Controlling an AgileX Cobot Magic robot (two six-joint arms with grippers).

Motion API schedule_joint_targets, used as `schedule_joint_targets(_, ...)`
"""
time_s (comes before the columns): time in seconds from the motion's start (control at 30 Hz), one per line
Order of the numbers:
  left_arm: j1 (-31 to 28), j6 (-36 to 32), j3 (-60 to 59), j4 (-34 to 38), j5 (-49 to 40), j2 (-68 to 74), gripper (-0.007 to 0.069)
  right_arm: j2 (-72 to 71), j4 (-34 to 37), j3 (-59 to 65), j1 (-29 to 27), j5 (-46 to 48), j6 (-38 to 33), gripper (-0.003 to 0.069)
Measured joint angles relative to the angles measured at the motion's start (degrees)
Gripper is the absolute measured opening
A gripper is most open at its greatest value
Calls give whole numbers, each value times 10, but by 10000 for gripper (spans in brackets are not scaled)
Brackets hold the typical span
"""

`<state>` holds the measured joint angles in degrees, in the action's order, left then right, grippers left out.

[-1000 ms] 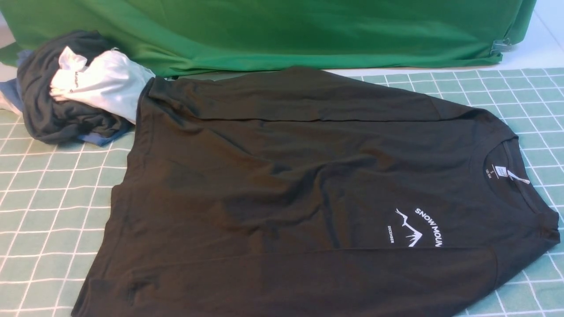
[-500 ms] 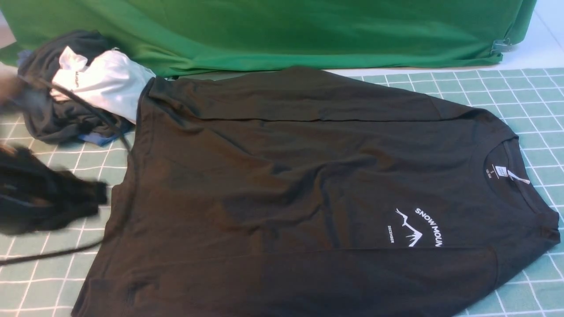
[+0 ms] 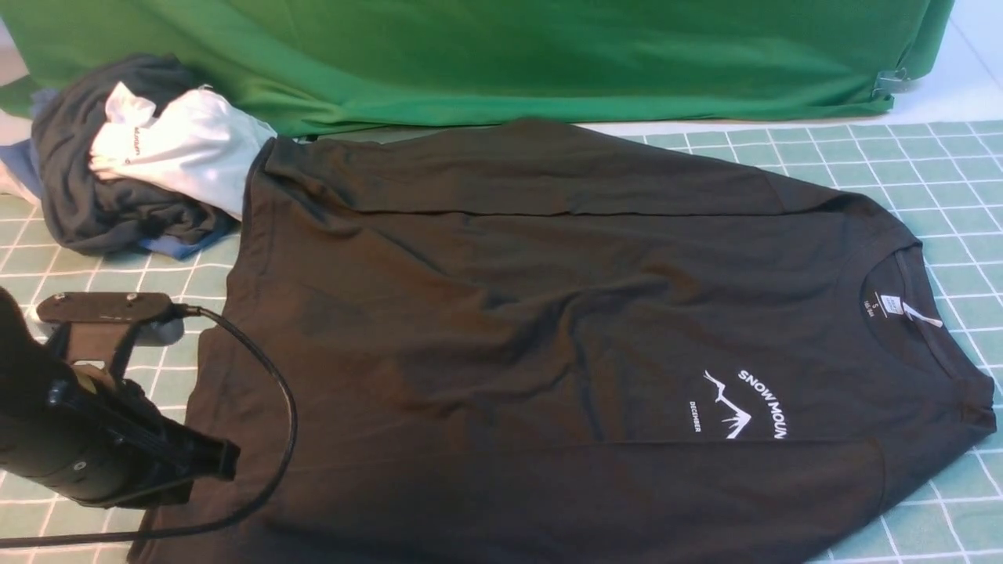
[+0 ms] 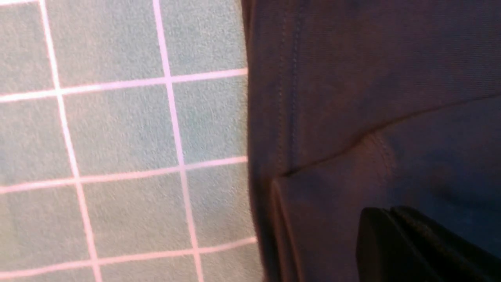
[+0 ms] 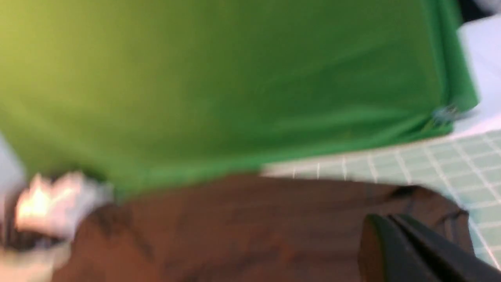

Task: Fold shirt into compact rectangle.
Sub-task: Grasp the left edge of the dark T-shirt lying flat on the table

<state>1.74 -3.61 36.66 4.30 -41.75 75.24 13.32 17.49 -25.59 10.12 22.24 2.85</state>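
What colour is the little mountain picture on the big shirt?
White. The mountain print stands out on the black shirt; the front view shows it best.

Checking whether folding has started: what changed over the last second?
The left gripper has swung in from the left edge and now sits, shut, over the shirt's near hem corner. It has not visibly taken hold of anything. The shirt and the heap of clothes lie as before.
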Motion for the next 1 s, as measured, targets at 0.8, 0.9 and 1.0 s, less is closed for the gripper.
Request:
schedule_joint_targets(0.8,0,30,3,-47,38,102,309,214,-1,-78,127,75,-49,6)
schedule_joint_targets(0.9,0,27,11,-47,28,96,209,214,-1,-78,127,75,-49,6)
schedule_joint_targets(1.0,0,17,16,-47,25,91,131,214,-1,-78,127,75,-49,8)
